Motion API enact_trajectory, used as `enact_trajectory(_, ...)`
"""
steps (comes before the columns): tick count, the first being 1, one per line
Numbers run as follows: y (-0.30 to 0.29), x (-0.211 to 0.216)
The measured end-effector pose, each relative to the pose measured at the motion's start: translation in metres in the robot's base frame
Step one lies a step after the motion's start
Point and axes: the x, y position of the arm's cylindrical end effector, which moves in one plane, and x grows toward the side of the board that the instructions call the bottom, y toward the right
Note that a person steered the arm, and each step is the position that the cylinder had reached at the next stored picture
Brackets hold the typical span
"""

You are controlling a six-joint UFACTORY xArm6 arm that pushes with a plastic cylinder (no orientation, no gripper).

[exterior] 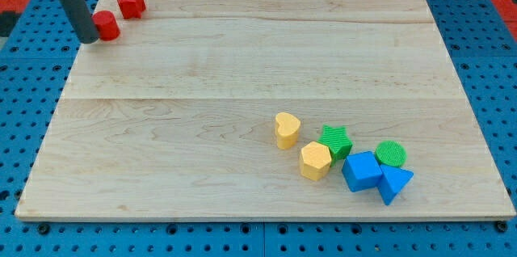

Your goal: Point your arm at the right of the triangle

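Observation:
The blue triangle [393,183] lies near the board's bottom right, touching the blue cube [361,170] on its left and just below the green cylinder [391,154]. My tip [87,39] is at the view's top left, far from the triangle, right beside the left side of a red cylinder [106,25]. A red star [130,2] sits just up and right of that cylinder.
A green star [334,141], a yellow hexagon [315,161] and a yellow heart [287,129] cluster left of the blue cube. The wooden board [202,128] rests on a blue pegboard table [501,87].

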Motion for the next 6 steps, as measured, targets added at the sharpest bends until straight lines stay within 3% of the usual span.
enact_trajectory(1,0.005,-0.011)
enact_trajectory(2,0.006,0.039)
enact_trajectory(4,0.157,0.226)
enact_trajectory(5,0.257,0.277)
enact_trajectory(6,0.304,0.305)
